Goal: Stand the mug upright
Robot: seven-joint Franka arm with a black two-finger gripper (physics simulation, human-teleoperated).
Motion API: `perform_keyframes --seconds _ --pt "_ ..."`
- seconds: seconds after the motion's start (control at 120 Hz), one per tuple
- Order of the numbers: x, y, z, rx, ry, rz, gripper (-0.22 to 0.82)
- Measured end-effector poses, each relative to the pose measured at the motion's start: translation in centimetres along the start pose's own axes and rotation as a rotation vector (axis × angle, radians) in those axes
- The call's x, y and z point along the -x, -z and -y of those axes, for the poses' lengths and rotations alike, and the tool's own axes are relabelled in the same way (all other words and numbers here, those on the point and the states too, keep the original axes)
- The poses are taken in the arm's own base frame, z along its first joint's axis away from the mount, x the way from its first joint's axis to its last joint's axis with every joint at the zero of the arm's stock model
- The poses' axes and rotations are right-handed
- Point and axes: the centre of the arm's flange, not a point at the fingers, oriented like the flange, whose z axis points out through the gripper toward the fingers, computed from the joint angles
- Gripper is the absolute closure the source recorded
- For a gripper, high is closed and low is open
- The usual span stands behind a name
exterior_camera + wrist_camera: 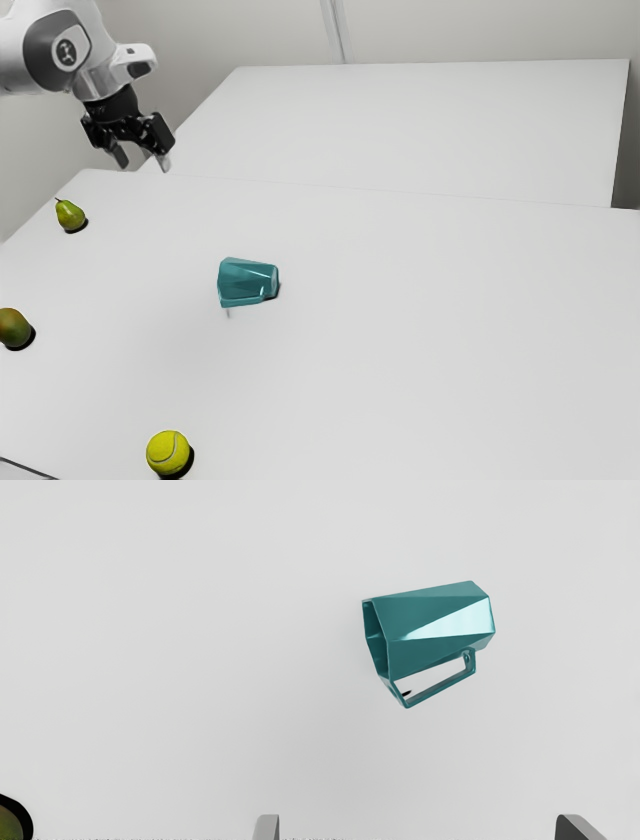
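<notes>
My gripper (143, 163) is at the exterior view's upper left, raised above the table, well apart from the mug. A teal faceted mug (247, 283) lies on its side on the table, its narrower end toward the exterior view's right. In the wrist view the mug (435, 630) shows its open mouth at one end and an angular handle along its side. The gripper (417, 827) stands open there, its two fingertips wide apart with nothing between them.
On the white table (420, 340), a green pear (70, 215) sits below the gripper. A greenish-brown round fruit (14, 328) is at the exterior view's left edge, and a yellow tennis ball (168, 453) near its bottom. A raised white surface (420, 130) stands behind.
</notes>
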Motion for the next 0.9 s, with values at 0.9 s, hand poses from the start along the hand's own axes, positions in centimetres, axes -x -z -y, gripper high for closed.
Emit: perform_keyframes --seconds 0.9 --pt "-3.1 -25.8 7.7 0.652 0.461 0.285 0.00"
